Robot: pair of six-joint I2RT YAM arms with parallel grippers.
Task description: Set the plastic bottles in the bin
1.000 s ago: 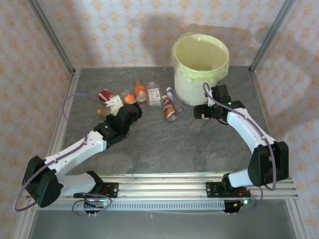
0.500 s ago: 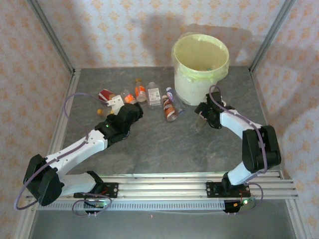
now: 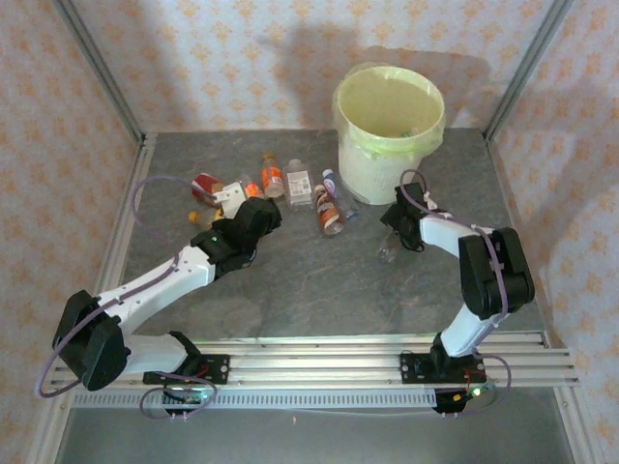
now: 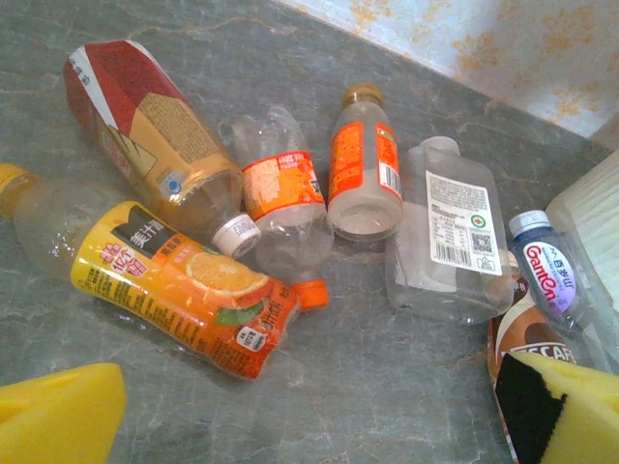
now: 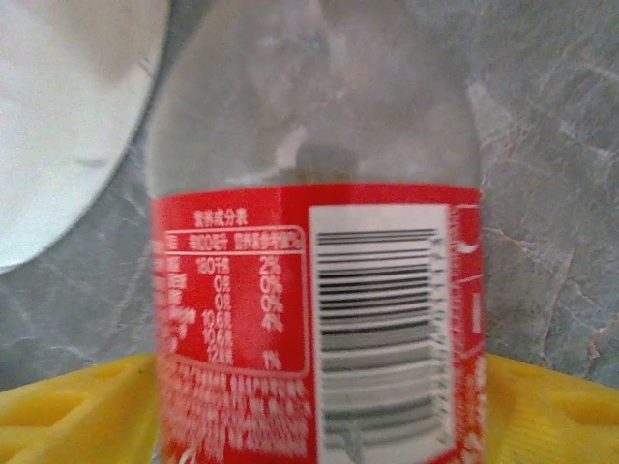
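The red-labelled bottle (image 5: 314, 290) lies on the tabletop (image 3: 319, 280) near the foot of the bin (image 3: 368, 172), with its barcode turned up toward my right wrist. My right claw (image 5: 319, 411) is open around it, one yellow pad (image 5: 68, 411) showing on each side. I see no dent in the plastic, so I judge that I have not gripped it yet.

A second ago this claw hung higher, beside the bin's wall, with my right elbow out wide. Since then the elbow has folded in and the claw has come down over the bottle. The reach looks finished. What remains is to close, lift and carry the bottle over the rim, which is a short trip from here.

Further left, the other bottles (image 3: 290, 184) lie on their sides in a loose row, and none of them has moved in that second. Nearest my left wrist is the orange-juice bottle (image 4: 184, 290). A crumpled clear bottle (image 4: 285, 213) touches its bottom end, and a flat white-labelled bottle (image 4: 450, 232) lies beyond that.

My left claw (image 4: 309, 411) is open and empty, hanging just short of the row. It has crept slightly nearer over the last second. Most of the task is still ahead, and I cannot tell what already lies in the bin.
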